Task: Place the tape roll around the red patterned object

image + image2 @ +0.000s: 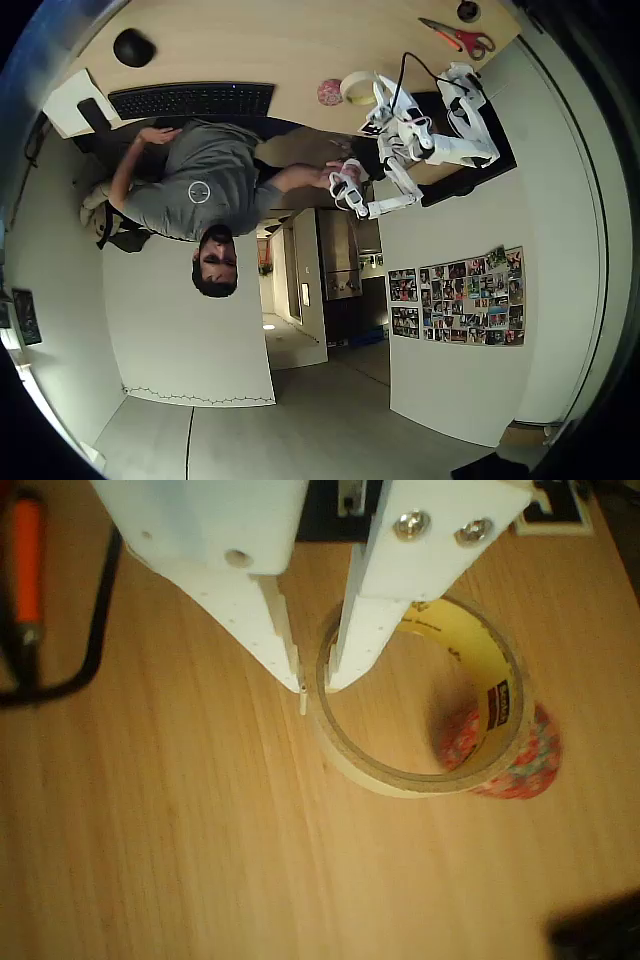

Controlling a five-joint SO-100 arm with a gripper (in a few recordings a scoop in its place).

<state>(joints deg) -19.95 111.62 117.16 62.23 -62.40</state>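
In the wrist view my gripper [318, 688] is shut on the tape roll [400, 777], a pale cream ring, with one finger outside its wall and the other inside the open centre. The roll tilts over the red patterned object [527, 763], a pink-red mottled ball that shows partly through the ring and partly past its lower right rim. Whether the roll touches the ball I cannot tell. In the overhead view the tape roll [356, 87] sits just right of the red ball [330, 92], at the tip of the white arm's gripper [376, 92].
Red-handled scissors [462, 38] lie at the desk's upper right. A black mouse [133, 47] and a keyboard [192, 99] are to the left. A person [200, 185] sits at the desk edge. An orange-and-black thing [25, 580] lies at the wrist view's left edge.
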